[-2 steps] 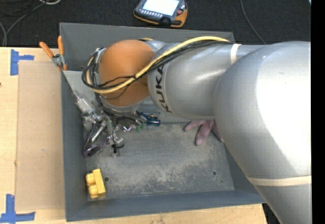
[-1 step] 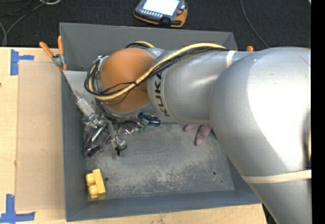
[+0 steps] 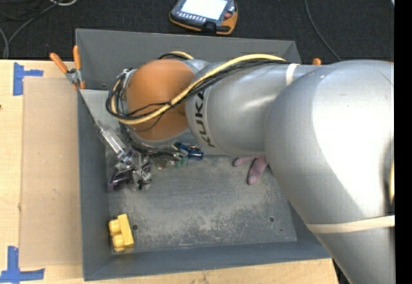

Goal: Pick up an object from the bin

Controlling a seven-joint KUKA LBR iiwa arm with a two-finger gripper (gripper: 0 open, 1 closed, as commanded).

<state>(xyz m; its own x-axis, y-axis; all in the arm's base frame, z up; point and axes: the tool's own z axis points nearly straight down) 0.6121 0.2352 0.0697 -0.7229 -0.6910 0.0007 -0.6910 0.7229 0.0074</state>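
My gripper (image 3: 132, 170) hangs low over the bin floor near the left wall, under the orange dome, dark and tangled with wires. A clear, glassy thing (image 3: 110, 137) lies slanted against the left wall just above it; whether they touch I cannot tell. A yellow toy block (image 3: 121, 233) with studs on top rests in the front left corner, well below the gripper. A small blue and green thing (image 3: 188, 152) shows to the gripper's right under the dome. A pink thing (image 3: 255, 168) pokes out from beneath the arm at mid-bin.
The big silver arm spans the bin's right and rear, hiding what lies under it. The bin floor between the gripper and the front wall is bare grey metal with dusty scuffs.
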